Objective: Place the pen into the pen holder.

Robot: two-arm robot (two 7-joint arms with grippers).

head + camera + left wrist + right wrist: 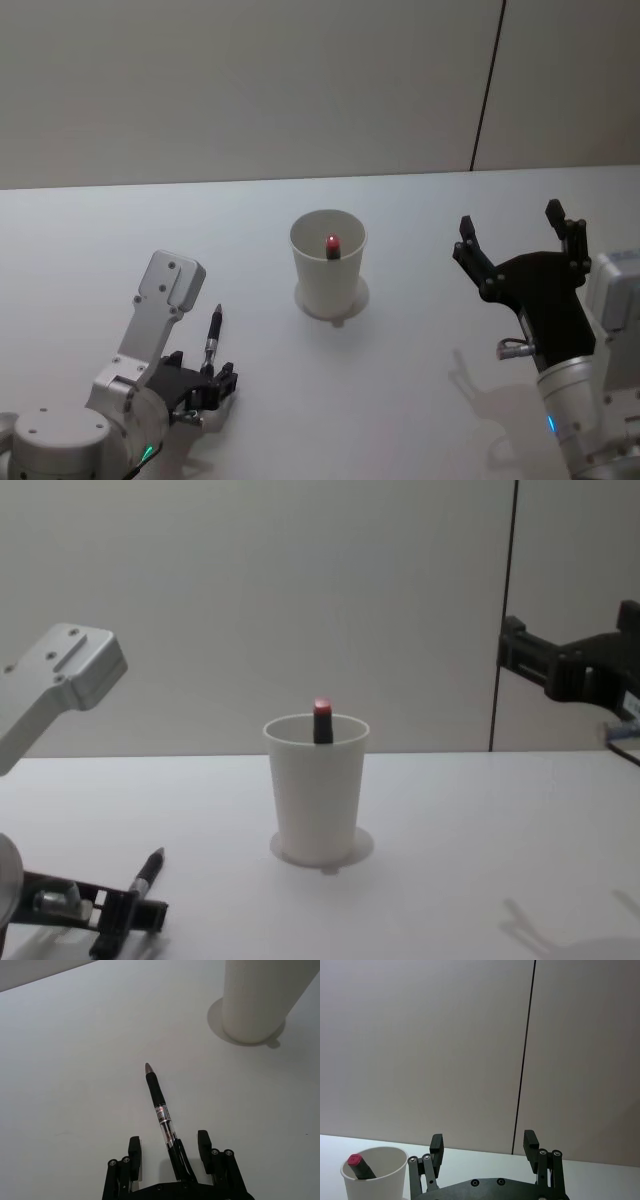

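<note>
The pen (161, 1112) is black with a clear barrel and lies on the white table, tip pointing away from me. Its rear end sits between the spread fingers of my left gripper (168, 1147), which is open and low over the table, its fingers standing clear of the barrel on both sides. From the head the pen (212, 340) and left gripper (205, 387) are at the near left. The pen holder (328, 262), a white paper cup, stands mid-table with a red-capped marker (332, 245) leaning inside. My right gripper (520, 240) hangs open and raised at the right, with nothing in it.
Bare white table (420, 400) lies between the pen and the cup and all around them. A grey wall with a dark vertical seam (487, 85) stands behind the table's far edge. The cup (317, 790) rises well above pen level.
</note>
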